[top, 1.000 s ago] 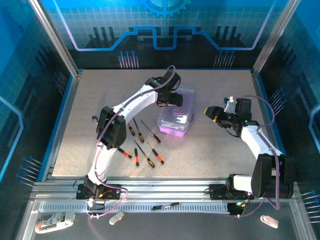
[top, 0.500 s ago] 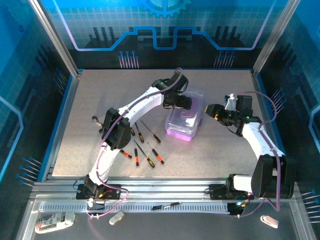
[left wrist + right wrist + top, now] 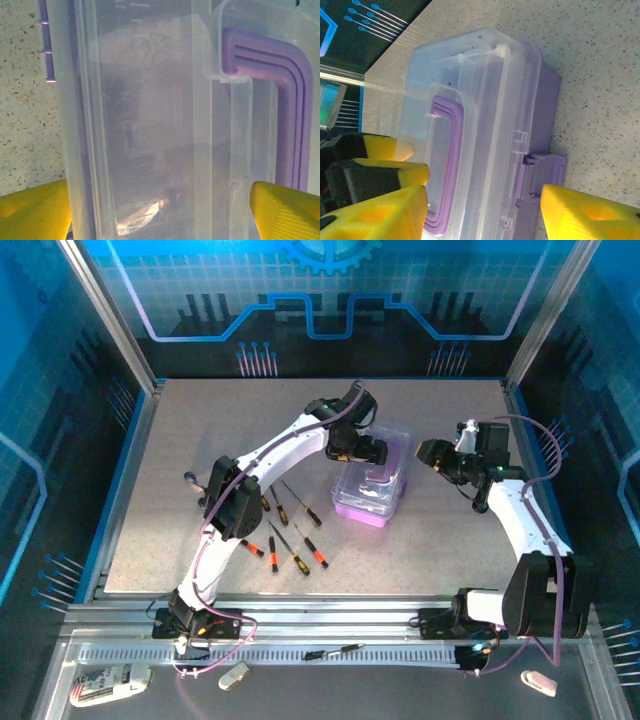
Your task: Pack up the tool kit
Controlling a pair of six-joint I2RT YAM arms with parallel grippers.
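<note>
The speckled grey table (image 3: 200, 430) takes up the middle of the overhead view. The left arm (image 3: 280, 445) stretches from the lower left up to the centre. The right arm (image 3: 510, 505) bends in from the lower right.

The tool case (image 3: 372, 490) lies right of centre, between the two arms, with its clear lid down on the purple base. The left gripper (image 3: 372, 452) hangs over the case's upper end. In its wrist view the yellow fingers (image 3: 32, 210) stand wide apart in the bottom corners with the clear lid (image 3: 150, 125) spanning the gap. I cannot tell whether either pad touches the plastic.

The right gripper (image 3: 430, 455) sits just right of the case, jaws apart and holding nothing. Its wrist view looks along the case toward the purple handle (image 3: 447, 165), folded flat on top of the lid. The purple latch (image 3: 540, 172) sits at the lower right.

Several black-and-orange precision screwdrivers (image 3: 316, 554) lie loose on the table, lower left of the case and well apart from it.

Nothing appears to be packed yet, so the step in hand looks like setting up the shut case for opening. Next, one gripper would likely steady the base while the other releases the latch and lifts the lid. Only then can the screwdrivers go in.
</note>
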